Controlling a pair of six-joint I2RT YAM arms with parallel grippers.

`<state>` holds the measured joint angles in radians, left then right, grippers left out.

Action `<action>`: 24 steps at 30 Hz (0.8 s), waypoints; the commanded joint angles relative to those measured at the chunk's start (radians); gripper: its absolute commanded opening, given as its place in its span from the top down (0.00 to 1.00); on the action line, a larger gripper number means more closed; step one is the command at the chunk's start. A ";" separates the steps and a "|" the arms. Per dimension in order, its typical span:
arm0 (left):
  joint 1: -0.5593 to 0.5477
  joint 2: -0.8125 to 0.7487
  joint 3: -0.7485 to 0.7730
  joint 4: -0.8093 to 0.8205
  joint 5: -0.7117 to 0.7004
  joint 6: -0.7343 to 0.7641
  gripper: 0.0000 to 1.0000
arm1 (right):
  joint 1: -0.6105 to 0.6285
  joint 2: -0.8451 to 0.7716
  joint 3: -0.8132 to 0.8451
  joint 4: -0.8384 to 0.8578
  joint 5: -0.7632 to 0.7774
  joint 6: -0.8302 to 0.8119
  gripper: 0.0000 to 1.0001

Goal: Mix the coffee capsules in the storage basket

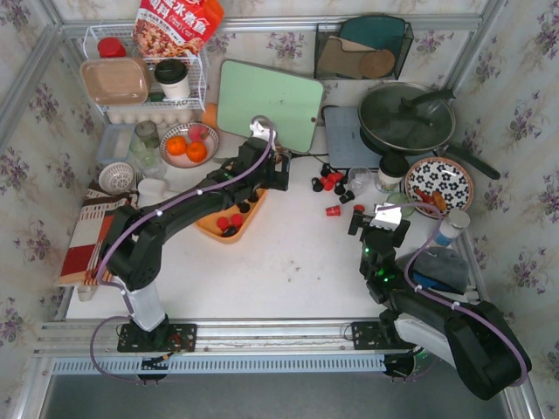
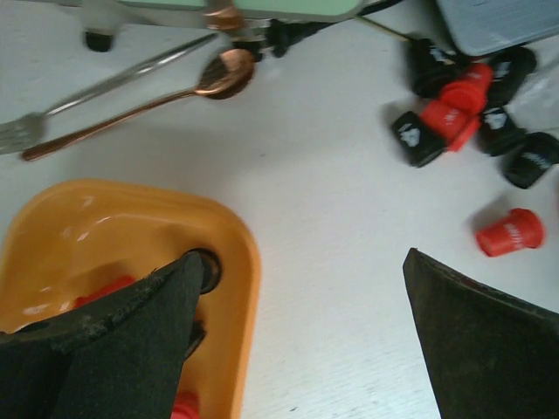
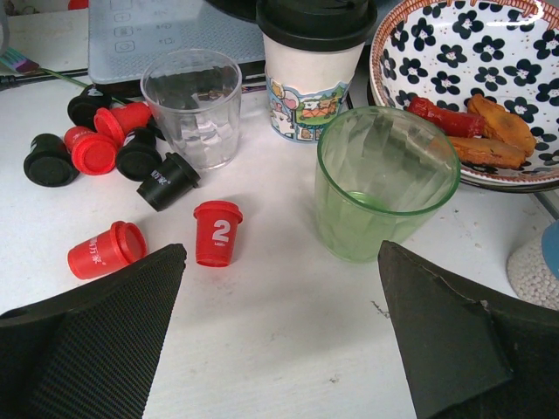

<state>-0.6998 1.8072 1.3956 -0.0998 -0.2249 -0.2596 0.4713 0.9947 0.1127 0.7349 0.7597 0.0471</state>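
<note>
Nearby, glossy tapered capsules (image 3: 217,231); rounded orange basket (image 2: 105,223), seemingly smooth plastic

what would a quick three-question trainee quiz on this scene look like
1. True or false: the left claw and the right claw are both open.
2. The red capsule marked 2 is: A lying on its side; B standing on end; C stacked on another capsule.
3. What colour is the storage basket?
Key: 1 true; 2 A; 3 orange.
</note>
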 commanded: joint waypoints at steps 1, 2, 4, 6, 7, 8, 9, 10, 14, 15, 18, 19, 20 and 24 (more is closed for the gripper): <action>0.007 0.034 0.008 0.140 0.235 -0.096 0.01 | 0.001 0.000 0.011 0.018 0.001 0.008 0.00; 0.004 0.057 0.039 0.125 0.291 -0.114 0.01 | 0.000 -0.001 0.011 0.018 0.002 0.008 0.00; -0.008 0.124 0.137 0.053 0.366 -0.134 0.00 | 0.000 -0.002 0.011 0.017 0.001 0.008 0.00; -0.028 0.187 0.214 0.012 0.416 -0.136 0.07 | 0.000 -0.003 0.012 0.016 0.001 0.008 0.00; -0.041 0.211 0.244 -0.007 0.424 -0.131 0.09 | 0.001 -0.003 0.012 0.016 0.000 0.008 0.00; -0.052 0.234 0.275 -0.027 0.418 -0.126 0.10 | 0.001 -0.004 0.013 0.014 0.000 0.008 0.00; -0.062 0.260 0.301 -0.047 0.407 -0.125 0.11 | 0.000 -0.005 0.012 0.014 0.001 0.008 0.00; -0.072 0.282 0.324 -0.066 0.392 -0.124 0.11 | 0.000 -0.005 0.012 0.013 0.001 0.008 0.00; -0.105 0.359 0.415 -0.155 0.343 -0.118 0.15 | 0.000 -0.012 0.012 0.009 0.003 0.010 0.00; -0.111 0.379 0.432 -0.177 0.328 -0.121 0.17 | 0.000 -0.013 0.012 0.009 0.001 0.010 0.00; -0.130 0.433 0.478 -0.236 0.313 -0.130 0.20 | 0.000 -0.013 0.013 0.006 0.001 0.008 0.00; -0.134 0.447 0.483 -0.240 0.311 -0.136 0.20 | 0.000 -0.013 0.014 0.007 0.002 0.008 0.00; -0.138 0.457 0.486 -0.239 0.312 -0.143 0.20 | 0.001 -0.014 0.014 0.005 0.002 0.008 0.00; -0.156 0.493 0.491 -0.210 0.331 -0.158 0.21 | 0.000 -0.013 0.014 0.004 0.001 0.008 0.00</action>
<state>-0.8429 2.2761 1.8698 -0.3103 0.1009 -0.3977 0.4713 0.9817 0.1181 0.7280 0.7570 0.0471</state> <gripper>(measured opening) 0.800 1.000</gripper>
